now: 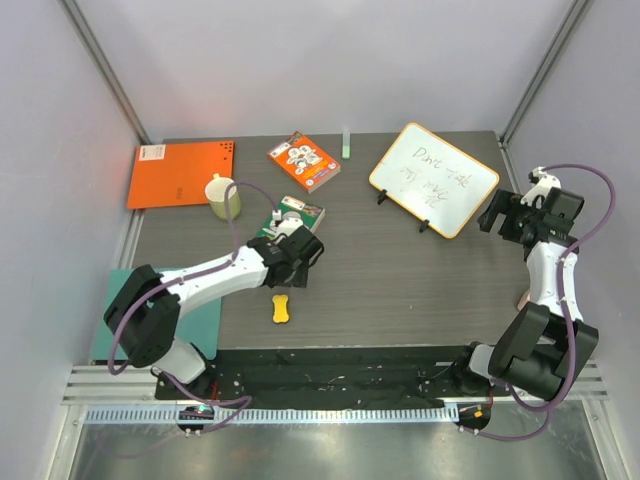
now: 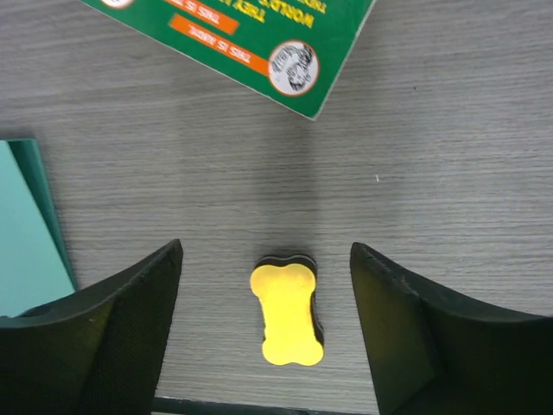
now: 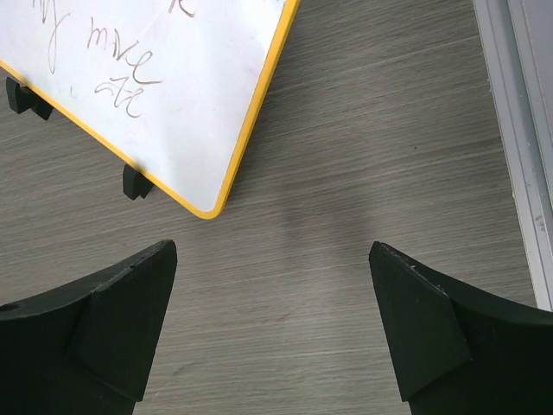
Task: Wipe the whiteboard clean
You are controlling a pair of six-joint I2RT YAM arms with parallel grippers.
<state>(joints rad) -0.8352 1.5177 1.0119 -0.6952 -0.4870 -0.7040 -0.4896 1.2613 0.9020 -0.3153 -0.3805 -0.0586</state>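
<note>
Top external: set above and behind the left arm [image 1: 210, 276] and right arm [image 1: 548, 275], facing steeply down, far enough back to take in the whole table [image 1: 400, 290].

Left wrist: close above the table, aimed down past the left fingers [image 2: 104, 337]. Shares with the top view the yellow eraser [image 2: 288, 316], a corner of the green book [image 2: 285, 26] and an edge of the teal sheet [image 2: 26, 242].

Right wrist: higher above the table, aimed down past the right fingers [image 3: 432, 337]. Shares with the top view the near corner of the whiteboard [image 3: 155, 104].
</note>
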